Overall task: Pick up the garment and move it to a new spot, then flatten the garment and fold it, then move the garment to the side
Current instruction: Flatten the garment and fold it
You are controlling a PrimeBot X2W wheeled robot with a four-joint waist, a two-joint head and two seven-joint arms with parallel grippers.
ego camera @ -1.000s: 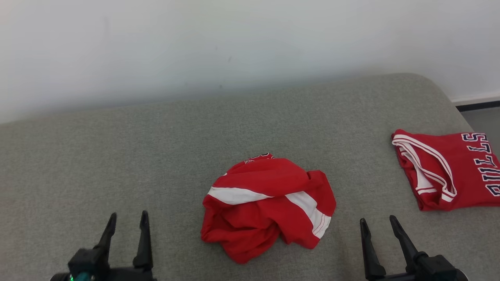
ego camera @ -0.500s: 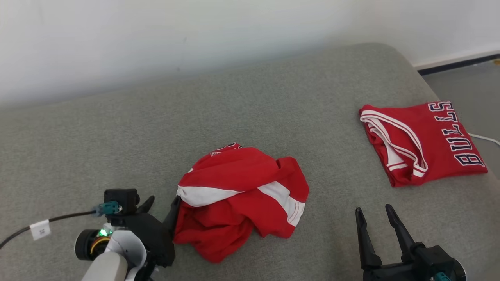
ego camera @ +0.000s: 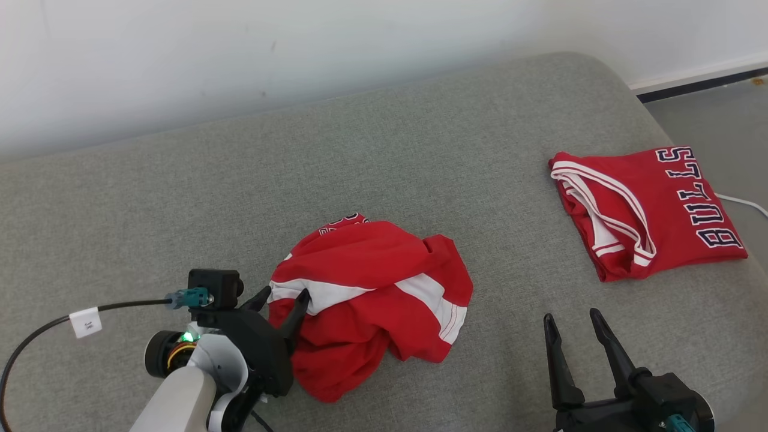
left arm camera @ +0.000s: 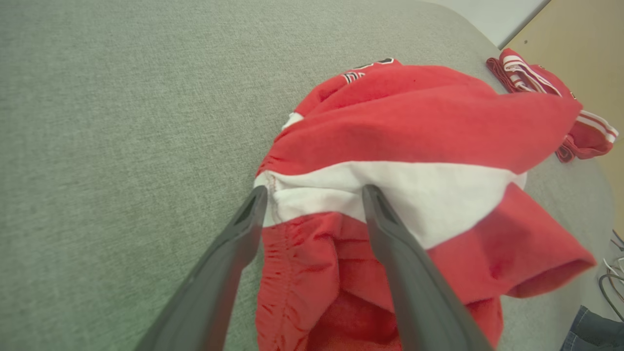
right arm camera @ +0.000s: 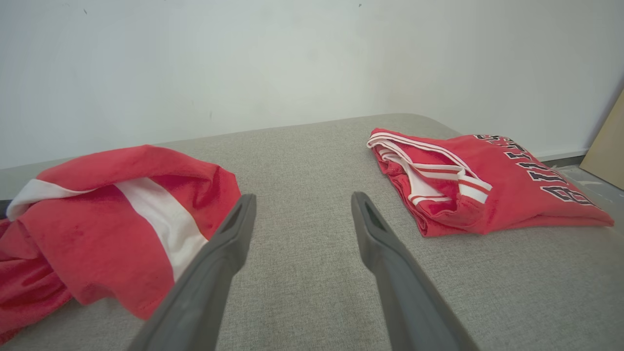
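Note:
A crumpled red garment (ego camera: 378, 294) with a white band lies in a heap at the middle of the grey surface. My left gripper (ego camera: 283, 298) is open at the heap's left edge, its fingers astride the white-banded hem (left arm camera: 312, 195); one finger lies on the cloth, the other beside it. In the left wrist view the garment (left arm camera: 419, 146) bulges just beyond the fingertips of that gripper (left arm camera: 314, 192). My right gripper (ego camera: 571, 319) stands open near the front right, apart from the heap, with nothing between its fingers. In the right wrist view the right gripper (right arm camera: 300, 202) points at bare cushion, the garment (right arm camera: 107, 219) to its left.
A folded red jersey (ego camera: 648, 210) with "BULLS" lettering lies at the far right, near the cushion's (ego camera: 180, 198) rounded edge. A white wall (ego camera: 240, 54) runs behind. The left arm's black cable (ego camera: 54, 330) trails over the cushion at lower left. Floor and a white cord (ego camera: 744, 204) show beyond the right edge.
The head camera has swung right and down. My left arm has reached forward and right, bringing its open fingers onto the garment's left edge. The right gripper stays open.

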